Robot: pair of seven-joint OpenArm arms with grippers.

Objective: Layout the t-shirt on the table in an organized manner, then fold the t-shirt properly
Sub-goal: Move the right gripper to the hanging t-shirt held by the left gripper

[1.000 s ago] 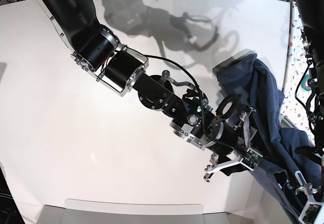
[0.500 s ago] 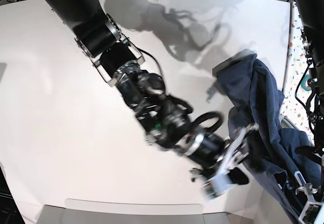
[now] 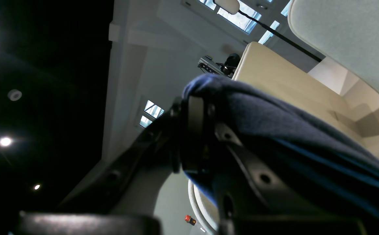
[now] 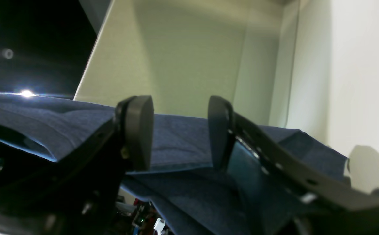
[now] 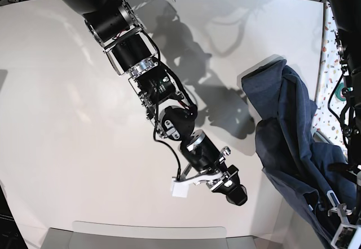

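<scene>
Hanging in a long crumpled drape at the right edge of the table [image 5: 67,119], the t-shirt [image 5: 287,142] runs from a raised bunch near the far right down toward the near right corner, so its long axis lies roughly front to back along that edge instead of across the white top. The left gripper [image 3: 192,143] is clamped on a fold of the navy cloth, seen close in its wrist view. The right gripper [image 5: 228,186] sits high over bare table just to the left of the drape, jaws apart and empty; in its own wrist view the cloth stretches across behind the two pads [image 4: 140,130] without lying between them. The right arm probably needs to reach rightward for the nearest hanging hem.
</scene>
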